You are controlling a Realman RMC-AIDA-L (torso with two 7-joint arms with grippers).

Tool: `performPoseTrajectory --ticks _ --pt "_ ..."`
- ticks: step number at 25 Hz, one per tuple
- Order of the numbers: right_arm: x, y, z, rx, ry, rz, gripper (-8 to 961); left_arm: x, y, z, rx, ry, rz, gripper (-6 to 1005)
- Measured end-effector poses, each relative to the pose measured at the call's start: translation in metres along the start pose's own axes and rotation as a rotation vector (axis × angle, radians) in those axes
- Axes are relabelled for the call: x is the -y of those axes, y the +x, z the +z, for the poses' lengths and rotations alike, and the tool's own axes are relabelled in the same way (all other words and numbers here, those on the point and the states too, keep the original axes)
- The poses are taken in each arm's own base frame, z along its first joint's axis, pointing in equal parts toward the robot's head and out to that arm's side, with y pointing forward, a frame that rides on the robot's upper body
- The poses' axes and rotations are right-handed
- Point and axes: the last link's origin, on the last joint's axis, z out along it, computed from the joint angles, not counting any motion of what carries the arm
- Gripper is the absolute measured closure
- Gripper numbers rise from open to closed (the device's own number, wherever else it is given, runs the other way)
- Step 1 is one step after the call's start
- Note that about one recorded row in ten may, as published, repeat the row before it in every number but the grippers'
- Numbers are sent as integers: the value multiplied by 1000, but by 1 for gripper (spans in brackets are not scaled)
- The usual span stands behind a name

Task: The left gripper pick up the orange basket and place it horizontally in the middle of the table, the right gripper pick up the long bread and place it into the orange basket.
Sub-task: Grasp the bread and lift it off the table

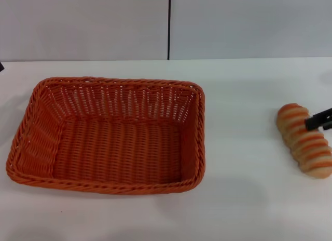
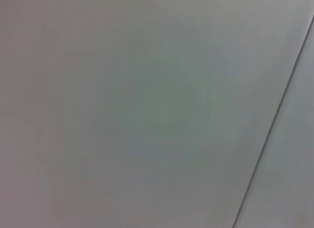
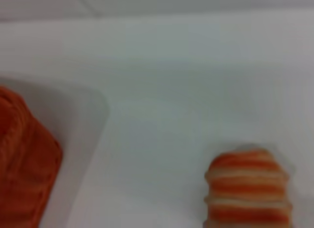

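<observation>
I see the orange basket (image 1: 109, 137) sitting flat on the white desk (image 1: 244, 199), left of centre, empty. Long bread (image 1: 305, 141) lies on the desk at 3 o'clock from the basket, well apart from it. Right pincer (image 1: 320, 120) pokes in from the right edge over the bread's far end; can't tell if it's spread or pinching. Left pincer isn't visible.

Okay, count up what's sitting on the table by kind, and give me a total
Baskets: 1, the orange basket, empty
Breads: 1, the long bread, lying to the basket's right with the right gripper over it
Total: 2 things on the table
</observation>
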Motion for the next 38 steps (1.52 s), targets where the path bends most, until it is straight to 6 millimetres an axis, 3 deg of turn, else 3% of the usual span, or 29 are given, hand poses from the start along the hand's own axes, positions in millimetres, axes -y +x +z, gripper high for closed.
performPoseTrajectory --ticks 5,17,20,32,38 --pt "10 5 18 -14 2 33 393 0 0 0 -1 0 12 390" --pt "15 0 39 -16 20 27 396 -1 -4 3 -5 -8 -8 391" --pt "15 -2 39 -11 23 23 397 -1 -4 3 -6 -9 -8 391" --pt "13 -7 40 24 22 -3 574 0 -3 5 -7 -6 -6 392" --pt "6 -17 24 86 11 -38 639 0 -2 6 -8 -8 -4 393"
